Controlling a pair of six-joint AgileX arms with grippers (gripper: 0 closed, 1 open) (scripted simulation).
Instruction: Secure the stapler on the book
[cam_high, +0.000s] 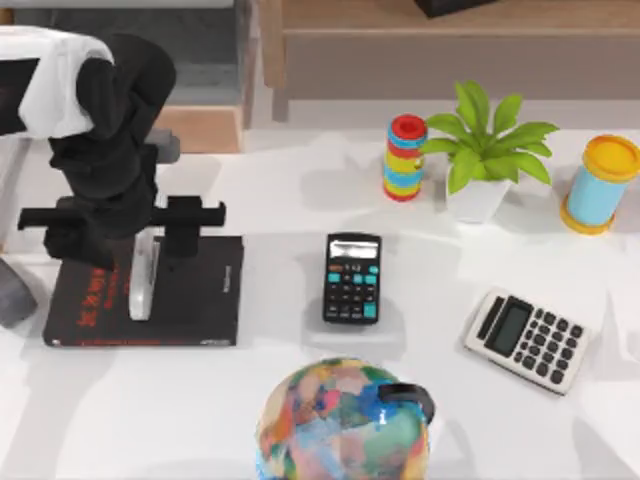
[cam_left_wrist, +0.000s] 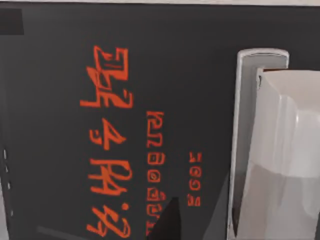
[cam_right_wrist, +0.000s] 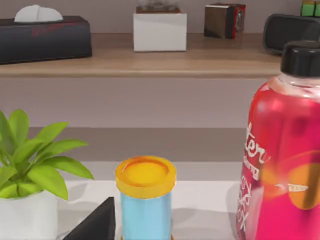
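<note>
The black book (cam_high: 205, 290) with red characters lies flat at the table's left. On its cover rests the slim white stapler (cam_high: 143, 278), lengthwise and flat. My left gripper (cam_high: 132, 238) hangs right over the stapler's far end, open, with one black finger on each side and a gap to the stapler on both. The left wrist view looks down on the book's cover (cam_left_wrist: 60, 75) from close up, with the stapler (cam_left_wrist: 280, 150) beside the red print. A dark wedge of my right gripper (cam_right_wrist: 95, 222) pokes into the right wrist view.
A black calculator (cam_high: 352, 278) lies mid-table and a white calculator (cam_high: 527, 340) to the right. At the back stand a striped cylinder (cam_high: 405, 157), a potted plant (cam_high: 485, 150) and a blue can (cam_high: 600, 185). A multicoloured bottle (cam_high: 345, 420) stands in front, a grey lump (cam_high: 12, 295) far left.
</note>
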